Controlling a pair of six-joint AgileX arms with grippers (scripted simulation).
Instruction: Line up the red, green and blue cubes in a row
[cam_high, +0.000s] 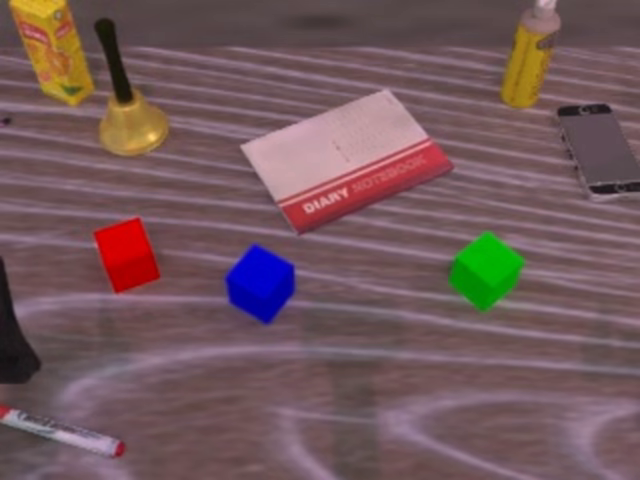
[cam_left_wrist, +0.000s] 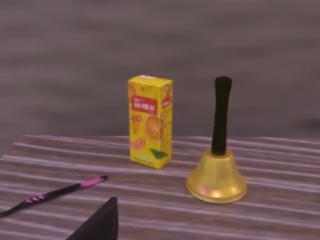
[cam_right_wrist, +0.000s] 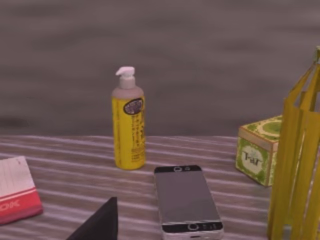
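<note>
Sensibly, the red cube (cam_high: 126, 254), lying just beside the blue cube (cam_high: 260, 283) with the green cube (cam_high: 486, 269) well apart at the surface's right, is best approached squarely from above, though neither arm's jaws can be told wide or narrow

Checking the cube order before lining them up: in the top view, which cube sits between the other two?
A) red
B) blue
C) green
B: the blue cube lies between the red cube at the left and the green cube at the right.
</note>
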